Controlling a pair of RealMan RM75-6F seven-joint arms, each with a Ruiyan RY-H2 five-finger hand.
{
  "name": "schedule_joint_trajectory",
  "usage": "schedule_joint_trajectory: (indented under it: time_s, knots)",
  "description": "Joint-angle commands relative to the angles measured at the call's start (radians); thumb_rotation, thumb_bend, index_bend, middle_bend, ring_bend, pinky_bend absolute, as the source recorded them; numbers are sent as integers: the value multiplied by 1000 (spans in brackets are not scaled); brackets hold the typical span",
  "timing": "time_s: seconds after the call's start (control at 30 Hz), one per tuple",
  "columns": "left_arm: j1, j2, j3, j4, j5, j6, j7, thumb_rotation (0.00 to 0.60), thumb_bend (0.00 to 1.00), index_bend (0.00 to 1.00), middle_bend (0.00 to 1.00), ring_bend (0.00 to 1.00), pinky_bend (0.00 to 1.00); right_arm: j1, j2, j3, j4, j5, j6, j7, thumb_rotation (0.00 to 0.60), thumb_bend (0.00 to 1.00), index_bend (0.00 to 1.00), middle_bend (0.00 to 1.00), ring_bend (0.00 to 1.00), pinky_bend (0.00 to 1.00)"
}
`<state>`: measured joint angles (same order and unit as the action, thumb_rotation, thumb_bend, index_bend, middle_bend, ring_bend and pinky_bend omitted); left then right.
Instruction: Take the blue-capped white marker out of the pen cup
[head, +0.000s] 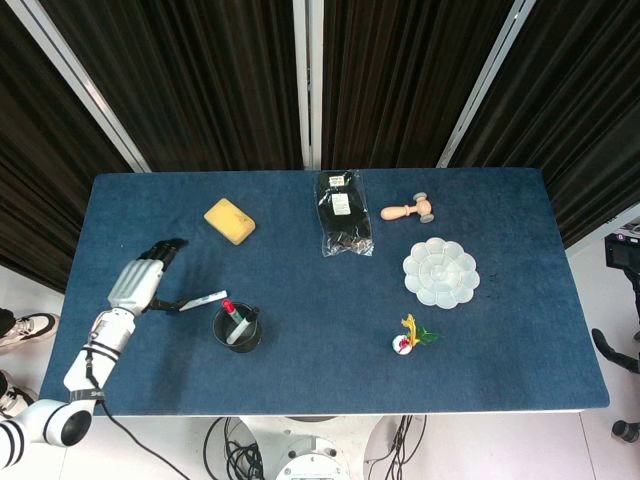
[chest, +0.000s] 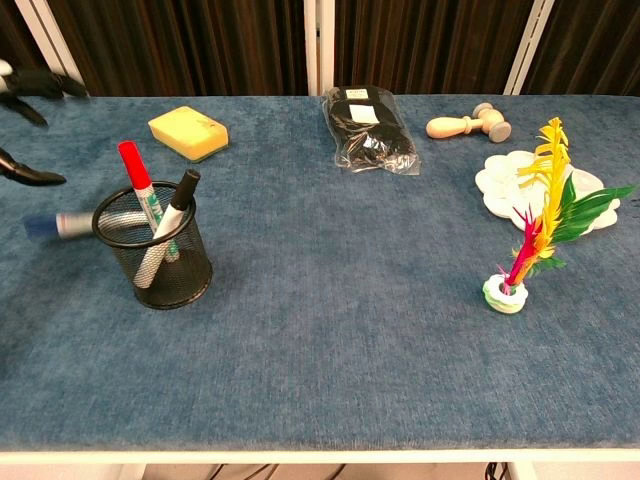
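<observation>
The blue-capped white marker (head: 204, 300) lies on the blue table just left of the black mesh pen cup (head: 252, 339), outside it. In the chest view the marker (chest: 76, 223) is blurred, behind the cup's (chest: 175, 275) left rim. My left hand (head: 141, 283) hovers beside the marker's blue end with its fingers spread and nothing in it; only its dark fingertips (chest: 33, 84) show in the chest view. A red-capped marker (chest: 139, 184) and a black-capped marker (chest: 171, 218) stand in the cup. My right hand appears at the right edge of the head view.
A yellow sponge (head: 229, 220) lies behind the cup. A black bag (head: 345, 212) sits at the back middle, a wooden mallet (head: 408, 210) to its right. A white palette (head: 441, 272) and a feather shuttlecock (head: 408, 339) are on the right half.
</observation>
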<state>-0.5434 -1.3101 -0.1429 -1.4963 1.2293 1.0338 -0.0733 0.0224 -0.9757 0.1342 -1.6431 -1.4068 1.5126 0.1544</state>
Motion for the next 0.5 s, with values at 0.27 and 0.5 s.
schedule_joint_trajectory:
  time_s: [0.27,0.5]
  knots:
    - [177,178,80,-118,104,280,126,600,149,0,0,0,125,-2,-8,-7,10,-7,2,-9,600,213,0,0,0,0]
    - [300,228,171,-72,241,416,63,600,149,0,0,0,112,-6,-42,-31,54,-24,-8,-2,600,203,0,0,0,0]
